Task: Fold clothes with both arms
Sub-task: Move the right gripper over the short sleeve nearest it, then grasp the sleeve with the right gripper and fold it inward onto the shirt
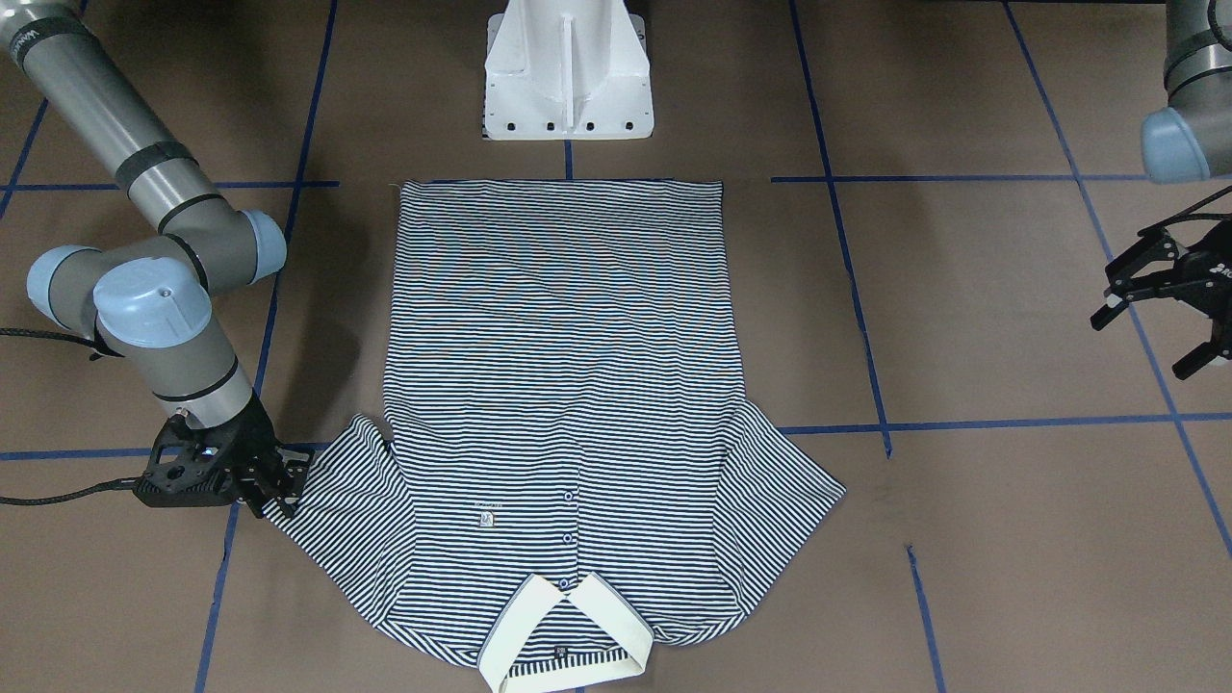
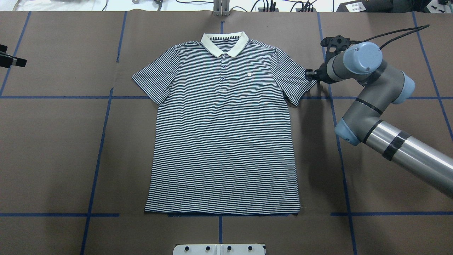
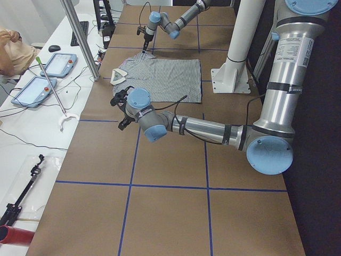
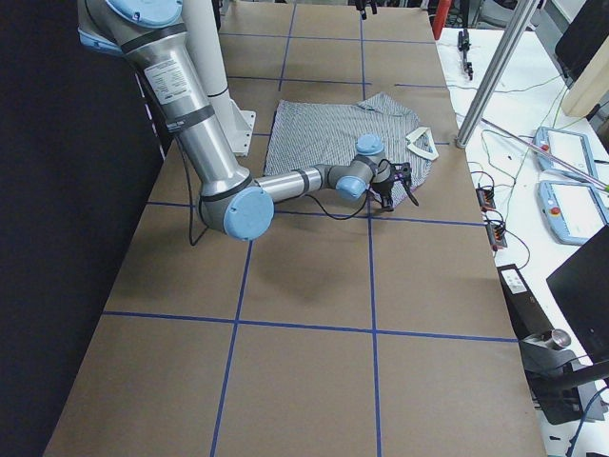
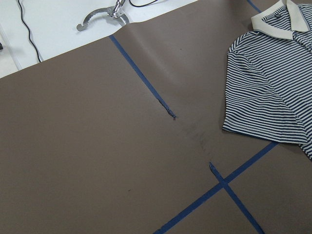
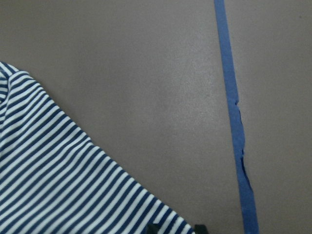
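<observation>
The striped polo shirt (image 1: 563, 385) lies flat and face up on the brown table, collar away from the robot, both sleeves spread; it also shows in the overhead view (image 2: 223, 141). My right gripper (image 1: 279, 491) is low at the outer edge of the shirt's sleeve on the robot's right (image 2: 297, 85). In the right wrist view its fingertips (image 6: 152, 227) stand a little apart, with the sleeve hem (image 6: 53, 180) between them. My left gripper (image 1: 1150, 337) is open and empty above bare table, far from the other sleeve (image 5: 265, 92).
The white pedestal base (image 1: 568, 77) stands at the shirt's hem end. Blue tape lines (image 1: 866, 337) cross the brown table cover. A metal tool (image 5: 102, 14) and cables lie on the white bench beyond the table's far edge.
</observation>
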Robot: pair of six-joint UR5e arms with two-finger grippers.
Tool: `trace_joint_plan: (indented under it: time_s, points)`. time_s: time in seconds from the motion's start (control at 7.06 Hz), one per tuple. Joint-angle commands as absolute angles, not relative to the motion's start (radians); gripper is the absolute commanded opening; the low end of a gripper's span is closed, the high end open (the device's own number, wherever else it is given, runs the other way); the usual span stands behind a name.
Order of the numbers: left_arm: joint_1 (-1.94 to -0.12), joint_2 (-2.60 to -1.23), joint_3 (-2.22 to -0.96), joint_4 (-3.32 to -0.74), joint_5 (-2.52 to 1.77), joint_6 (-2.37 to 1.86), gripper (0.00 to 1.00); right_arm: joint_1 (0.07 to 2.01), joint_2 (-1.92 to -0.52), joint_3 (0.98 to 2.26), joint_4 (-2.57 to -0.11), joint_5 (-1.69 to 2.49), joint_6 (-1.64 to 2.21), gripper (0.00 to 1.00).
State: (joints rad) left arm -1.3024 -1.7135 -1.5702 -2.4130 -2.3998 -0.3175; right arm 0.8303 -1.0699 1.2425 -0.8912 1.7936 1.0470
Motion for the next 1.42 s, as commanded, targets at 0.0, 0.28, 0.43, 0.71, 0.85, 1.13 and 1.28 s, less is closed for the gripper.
trace_joint_plan:
  time_s: [0.0, 0.28, 0.43, 0.71, 0.85, 1.13, 1.28]
  points:
    - [-1.302, -1.713, -1.569, -2.413, -2.399, -0.318, 0.98, 0.831, -1.022, 1.253, -0.940, 1.796, 1.055, 0.00]
    - [-1.302, -1.713, -1.571, -2.413, -2.401, -0.318, 0.98, 0.828, -0.930, 1.278, -1.093, 1.789, 1.081, 0.00]
    - [-1.302, -1.713, -1.571, -2.413, -2.401, -0.318, 0.98, 0.813, -0.870, 1.279, -1.153, 1.766, 1.153, 0.00]
    - [-1.302, -1.713, -1.571, -2.413, -2.401, -0.318, 0.98, 0.734, -0.763, 1.264, -1.239, 1.653, 1.303, 0.00]
    - [-1.302, -1.713, -1.571, -2.413, -2.401, -0.318, 0.98, 0.697, -0.718, 1.220, -1.241, 1.600, 1.362, 0.00]
    - [-1.302, -1.713, -1.571, -2.413, -2.401, -0.318, 0.98, 0.661, -0.664, 1.143, -1.238, 1.542, 1.388, 0.00]
    - [-1.302, -1.713, -1.569, -2.413, -2.401, -0.318, 0.98, 0.649, -0.664, 1.141, -1.238, 1.523, 1.414, 0.00]
